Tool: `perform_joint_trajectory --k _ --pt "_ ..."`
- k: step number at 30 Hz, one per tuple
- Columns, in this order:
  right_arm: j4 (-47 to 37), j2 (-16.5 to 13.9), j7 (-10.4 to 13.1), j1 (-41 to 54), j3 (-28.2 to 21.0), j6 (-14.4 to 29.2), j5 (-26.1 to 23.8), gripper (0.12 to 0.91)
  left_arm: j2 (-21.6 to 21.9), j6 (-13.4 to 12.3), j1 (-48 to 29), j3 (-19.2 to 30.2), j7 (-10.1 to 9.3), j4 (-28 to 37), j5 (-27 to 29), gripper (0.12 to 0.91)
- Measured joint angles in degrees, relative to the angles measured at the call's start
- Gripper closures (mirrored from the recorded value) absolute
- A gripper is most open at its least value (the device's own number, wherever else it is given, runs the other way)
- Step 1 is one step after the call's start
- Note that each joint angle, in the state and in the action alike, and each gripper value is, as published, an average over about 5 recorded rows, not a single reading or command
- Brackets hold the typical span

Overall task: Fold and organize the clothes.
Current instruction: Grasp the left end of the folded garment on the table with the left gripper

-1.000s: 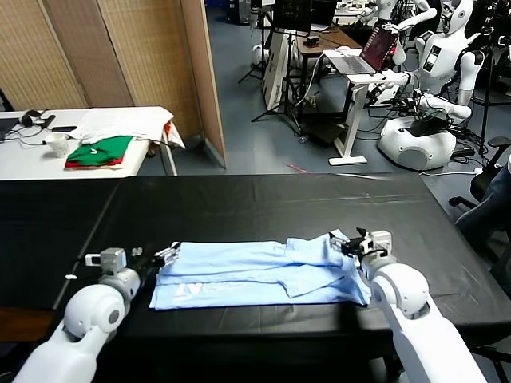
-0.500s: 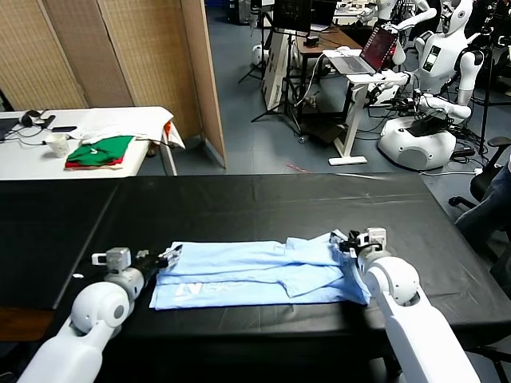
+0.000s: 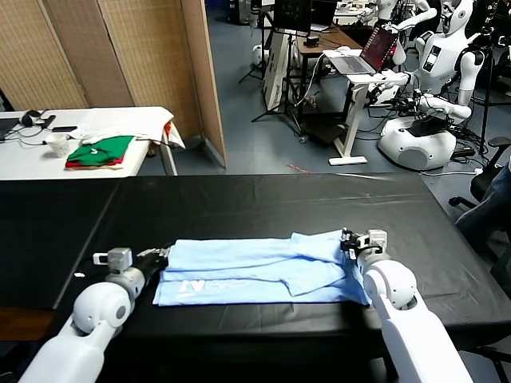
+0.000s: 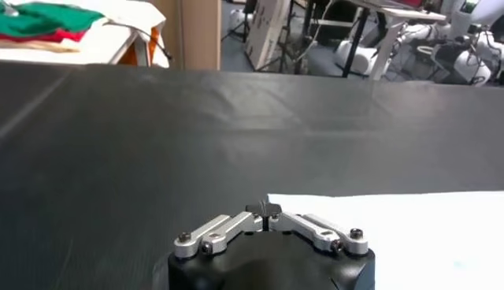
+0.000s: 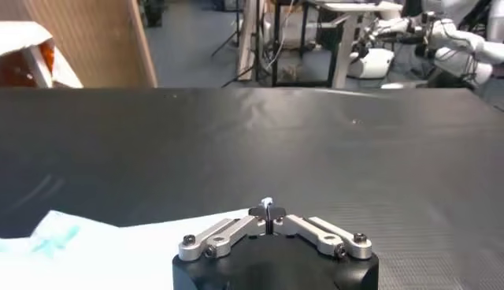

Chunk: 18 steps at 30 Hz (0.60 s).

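At far left of the head view, a white side table (image 3: 24, 159) is carrying folded green-and-red garments (image 3: 100, 151) and a white cloth (image 3: 128, 121), all lying well apart from the work and playing no part in it.

Lower left, the left gripper (image 3: 157, 255) is reaching in low over the black table (image 3: 263, 199) and meeting the left end of the pale blue T-shirt (image 3: 259, 270). Its jaws are drawn together, apparently pinching the shirt's left edge; the left wrist view is showing the linkage folded tight and pale fabric (image 4: 394, 236) just beside it, though the pinch itself is hidden behind the gripper body.

Across the lower middle of the frame, the T-shirt is lying flat as a long band near the table's front edge, already doubled lengthwise, with faint white lettering facing up toward its lower left. A loose flap is sitting raised along its upper right.

Lower right, the right gripper (image 3: 350, 242) is pressing in at the shirt's right end, jaws likewise closed to nothing, seemingly nipping the cloth at that upper corner; in the right wrist view a sliver of blue is showing at the closed tips (image 5: 268, 206).

Both ends are being gripped at once, probably so the band can be lifted taut and folded evenly without sagging or skewing.
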Motion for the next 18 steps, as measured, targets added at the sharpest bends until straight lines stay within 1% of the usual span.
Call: perform_joint_trajectory --k 8,12,15,18 --pt "1.4 0.8 1.5 -1.0 0.5 -0.1 -1.1 0.883 -0.3 -0.4 0.0 -0.2 0.12 0.1 1.7 0.886" --pt "1.6 1.5 1.8 -1.5 0.5 -0.1 -2.0 0.883 -0.3 -0.4 0.3 -0.6 0.02 0.1 1.9 0.886" --pt "1.7 1.6 0.9 -1.6 0.6 -0.1 -2.1 0.883 -0.3 -0.4 0.5 -0.7 -0.11 -0.1 1.9 0.886" --pt "2.3 1.2 -0.9 -1.9 0.8 -0.2 -2.2 0.874 -0.3 -0.3 0.5 -0.8 -0.16 -0.3 1.9 0.886"
